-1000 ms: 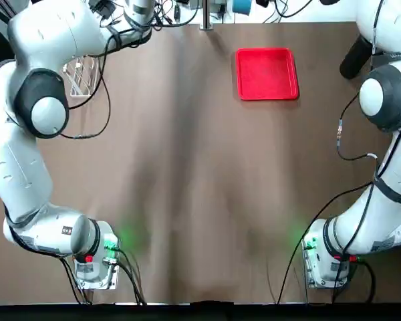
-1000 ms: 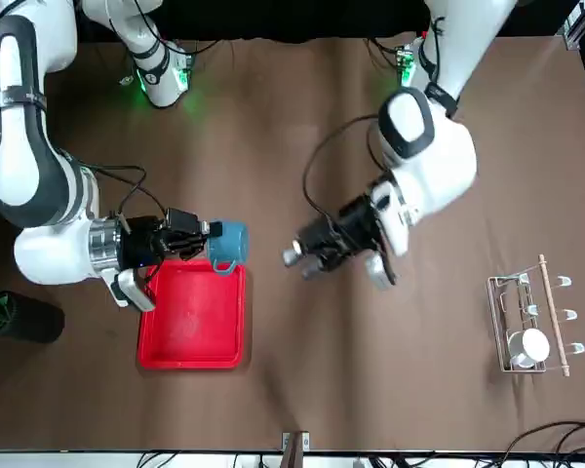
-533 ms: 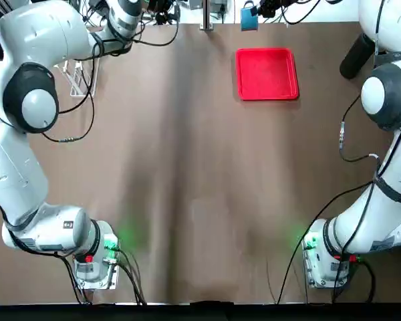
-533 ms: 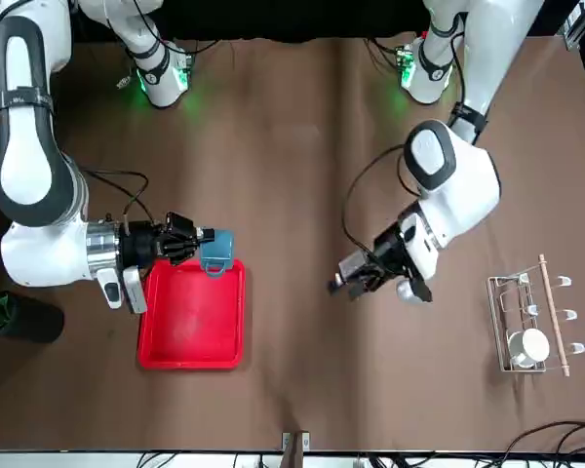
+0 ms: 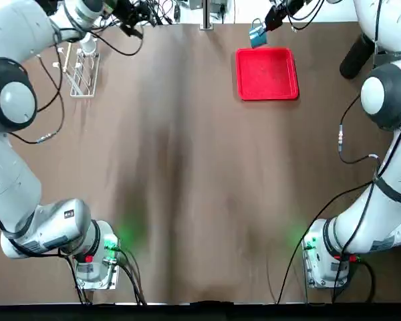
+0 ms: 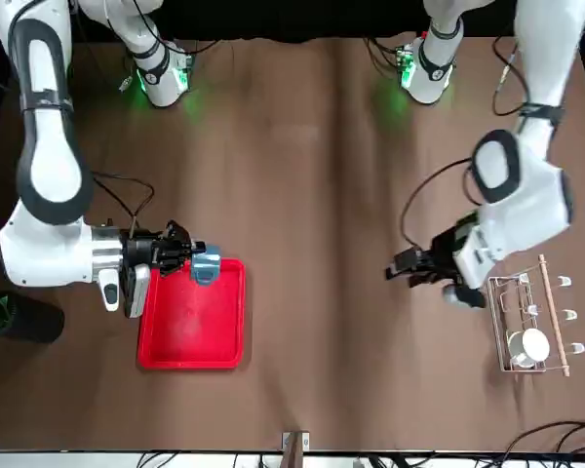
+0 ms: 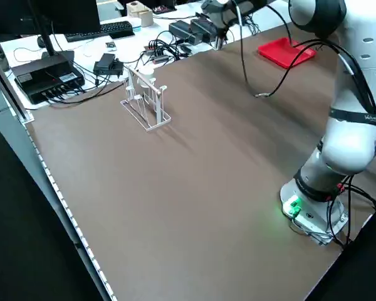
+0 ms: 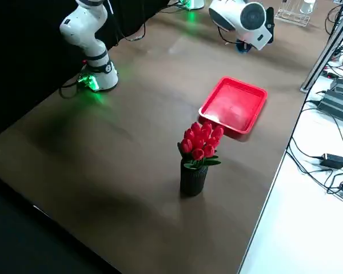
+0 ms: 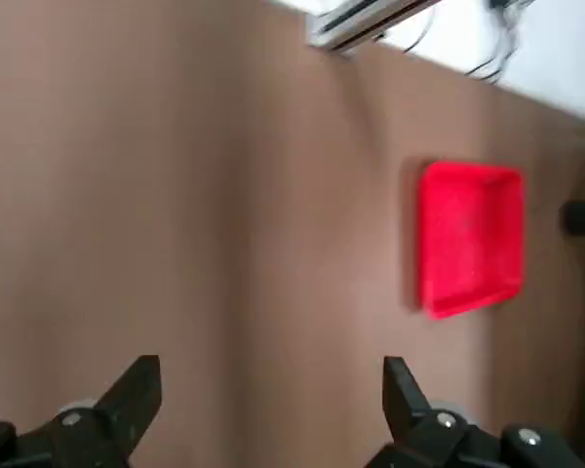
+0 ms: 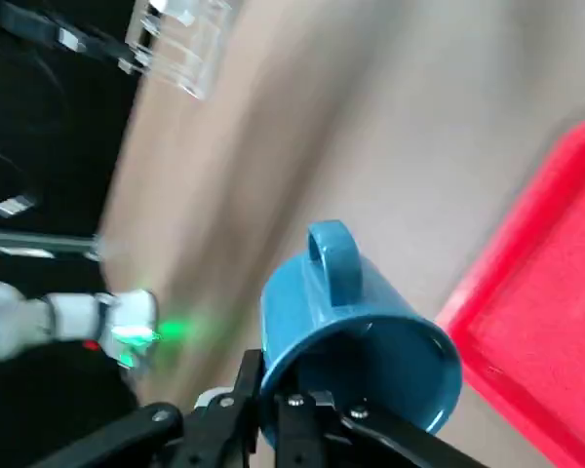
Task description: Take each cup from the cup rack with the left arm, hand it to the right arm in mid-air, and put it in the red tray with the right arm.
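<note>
Holding the blue mug [image 10: 336, 322] in mid-air, the right gripper [image 10: 274, 373] is pinched on its wall at the far right of the table, and we see the handle and open mouth clearly in the right wrist view. The mug overlaps the red tray [image 5: 267, 73] in the top and front views, but at different edges, so we cannot tell how much of it is truly above the tray. In the right wrist view we see it clear of the rim. The front view hides part of the mug's side behind the gripper.

We find the left gripper [image 9: 271, 390] empty, its two fingers spread wide, between the cup rack [image 6: 505, 327] and the tray. The top view crops its tip and the left side view shows the gripper only partly, at the top edge.

The white mug [image 6: 528, 347] hangs at the far end of the rack, on the far left of the table. We see it best from the front; the rack's wires partly cover it in the left side view, and the top edge cuts off the rack in the right side view.

To the right of the tray we see red flowers [image 8: 202, 140] in a ribbed black vase [image 8: 192, 180]. The front view crops the flowers, and cables cross the tray in the left side view, where we cannot see the blue mug.
</note>
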`<state>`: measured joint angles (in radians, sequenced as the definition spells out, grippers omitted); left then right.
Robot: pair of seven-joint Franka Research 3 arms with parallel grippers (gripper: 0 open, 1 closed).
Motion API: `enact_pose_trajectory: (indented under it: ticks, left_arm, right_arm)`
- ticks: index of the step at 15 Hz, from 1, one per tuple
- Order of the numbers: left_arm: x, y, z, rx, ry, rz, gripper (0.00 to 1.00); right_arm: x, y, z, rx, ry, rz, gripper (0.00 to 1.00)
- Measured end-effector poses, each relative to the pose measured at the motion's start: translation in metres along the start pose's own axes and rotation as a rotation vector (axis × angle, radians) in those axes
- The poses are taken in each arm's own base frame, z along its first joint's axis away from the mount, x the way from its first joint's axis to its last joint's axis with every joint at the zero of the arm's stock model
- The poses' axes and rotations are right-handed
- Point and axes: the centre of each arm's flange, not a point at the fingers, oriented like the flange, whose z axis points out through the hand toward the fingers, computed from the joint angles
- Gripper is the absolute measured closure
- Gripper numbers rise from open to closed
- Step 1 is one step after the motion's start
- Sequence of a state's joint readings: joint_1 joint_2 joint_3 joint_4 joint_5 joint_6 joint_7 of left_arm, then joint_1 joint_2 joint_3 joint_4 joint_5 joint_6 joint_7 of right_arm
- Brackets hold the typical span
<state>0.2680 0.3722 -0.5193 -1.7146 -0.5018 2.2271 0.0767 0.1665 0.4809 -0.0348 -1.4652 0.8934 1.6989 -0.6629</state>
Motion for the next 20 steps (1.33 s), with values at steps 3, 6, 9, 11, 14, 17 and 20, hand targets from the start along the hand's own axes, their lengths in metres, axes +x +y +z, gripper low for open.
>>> enact_pose_trajectory:
  ticks: [3, 6, 9, 11, 14, 17, 20]
  left_arm:
    - [0.006, -0.038, -0.041, 0.199, -0.04, 0.088, 0.0]
    - [0.014, -0.059, -0.064, 0.39, -0.034, 0.192, 0.0]
    - [0.026, -0.082, -0.087, 0.485, -0.034, 0.311, 0.0]
    - [0.035, -0.101, -0.094, 0.511, -0.051, 0.394, 0.0]
    - [0.051, -0.131, -0.094, 0.605, -0.112, 0.56, 0.0]
    - [0.067, -0.158, -0.091, 0.661, -0.157, 0.671, 0.0]
    - [0.074, -0.182, -0.087, 0.684, -0.213, 0.765, 0.0]
  right_arm:
    - [-0.003, 0.006, -0.002, -0.116, -0.071, -0.097, 0.91]
    - [-0.001, 0.01, -0.004, -0.231, -0.12, -0.221, 0.91]
    - [0.005, 0.007, 0.006, -0.338, -0.196, -0.342, 0.91]
    - [0.007, 0.012, 0.006, -0.379, -0.225, -0.387, 0.91]
    - [0.009, 0.025, 0.002, -0.445, -0.249, -0.408, 0.91]
    - [0.008, 0.04, -0.001, -0.562, -0.325, -0.44, 0.91]
    - [0.004, 0.058, 0.005, -0.612, -0.419, -0.494, 0.91]
